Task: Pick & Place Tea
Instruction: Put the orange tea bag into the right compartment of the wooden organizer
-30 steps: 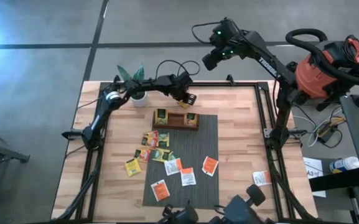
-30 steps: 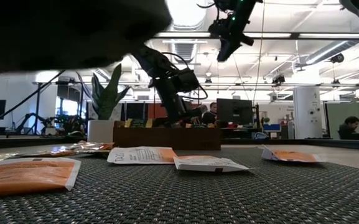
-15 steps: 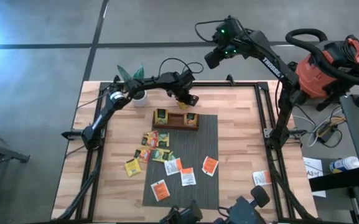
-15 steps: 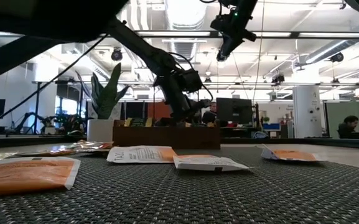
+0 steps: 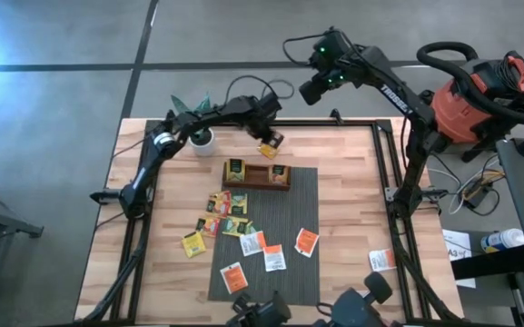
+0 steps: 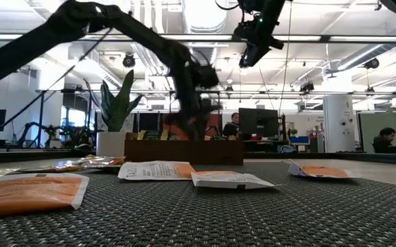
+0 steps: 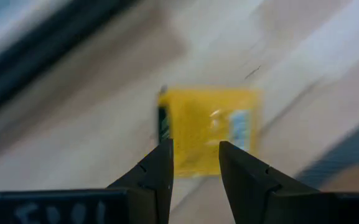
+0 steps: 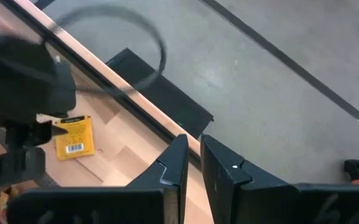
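Overhead, the left gripper [image 5: 271,138] is reached across the far side of the table [image 5: 343,209], just behind the tray [image 5: 257,174], with a yellow sachet [image 5: 269,143] at its fingers. From the left wrist, the two dark fingers [image 7: 157,172] stand slightly apart above this yellow sachet [image 7: 209,129], which lies flat on bare wood. The right wrist view shows the same sachet [image 8: 73,137] with its barcode face up, at the end of the left arm and on the wood inside the table's far edge. The right gripper [image 5: 309,88] is raised high beyond the table's far edge, over the floor [image 5: 243,36]; its fingers [image 8: 175,163] stand almost pressed together, a narrow gap between them, gripping nothing. The tray lies along the far end of the grey mat [image 5: 293,227] and holds two yellow sachets [image 5: 235,167], one toward each end. A cluster of yellow and green sachets [image 5: 225,214] lies on the wood and the mat's left edge; one yellow sachet [image 5: 192,242] lies apart from them. White-and-orange sachets [image 5: 306,241] are scattered over the near half of the mat, and one more [image 5: 381,260] lies on bare wood near the table's right edge. A potted plant [image 5: 195,123] stands at the table's far left, and a red vacuum cleaner [image 5: 475,91] stands off the table to the right.
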You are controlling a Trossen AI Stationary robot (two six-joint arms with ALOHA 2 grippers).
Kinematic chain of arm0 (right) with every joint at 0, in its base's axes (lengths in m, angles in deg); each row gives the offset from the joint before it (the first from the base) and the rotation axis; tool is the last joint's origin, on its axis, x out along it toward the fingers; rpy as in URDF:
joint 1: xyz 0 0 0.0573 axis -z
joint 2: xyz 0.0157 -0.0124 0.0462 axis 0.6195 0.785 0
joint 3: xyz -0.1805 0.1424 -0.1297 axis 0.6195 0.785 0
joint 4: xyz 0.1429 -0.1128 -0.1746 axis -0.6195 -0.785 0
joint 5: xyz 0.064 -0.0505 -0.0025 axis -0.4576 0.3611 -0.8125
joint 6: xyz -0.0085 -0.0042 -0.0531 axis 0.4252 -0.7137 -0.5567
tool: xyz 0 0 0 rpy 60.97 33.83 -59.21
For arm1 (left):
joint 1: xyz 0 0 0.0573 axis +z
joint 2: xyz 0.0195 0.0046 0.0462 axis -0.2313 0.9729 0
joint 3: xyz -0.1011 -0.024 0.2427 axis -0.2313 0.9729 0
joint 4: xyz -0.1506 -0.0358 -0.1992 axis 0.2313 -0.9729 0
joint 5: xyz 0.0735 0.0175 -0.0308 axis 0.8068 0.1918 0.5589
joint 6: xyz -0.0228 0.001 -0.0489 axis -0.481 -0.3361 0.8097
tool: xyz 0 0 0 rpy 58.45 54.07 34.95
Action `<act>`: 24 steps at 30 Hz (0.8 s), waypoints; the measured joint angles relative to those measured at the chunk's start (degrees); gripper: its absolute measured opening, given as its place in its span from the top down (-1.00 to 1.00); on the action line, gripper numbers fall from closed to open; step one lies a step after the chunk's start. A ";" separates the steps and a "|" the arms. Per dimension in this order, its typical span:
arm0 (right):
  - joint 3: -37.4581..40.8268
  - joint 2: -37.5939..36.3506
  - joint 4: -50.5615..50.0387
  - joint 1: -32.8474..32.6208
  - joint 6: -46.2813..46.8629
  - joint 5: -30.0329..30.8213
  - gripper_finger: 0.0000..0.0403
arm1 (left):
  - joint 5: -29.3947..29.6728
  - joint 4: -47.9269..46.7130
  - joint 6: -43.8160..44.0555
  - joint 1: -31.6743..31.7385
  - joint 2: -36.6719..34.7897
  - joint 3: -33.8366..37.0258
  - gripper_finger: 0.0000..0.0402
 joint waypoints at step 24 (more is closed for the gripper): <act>4.03 0.00 2.73 0.04 0.12 0.02 0.79 | -11.59 11.65 1.39 0.37 3.75 4.07 0.39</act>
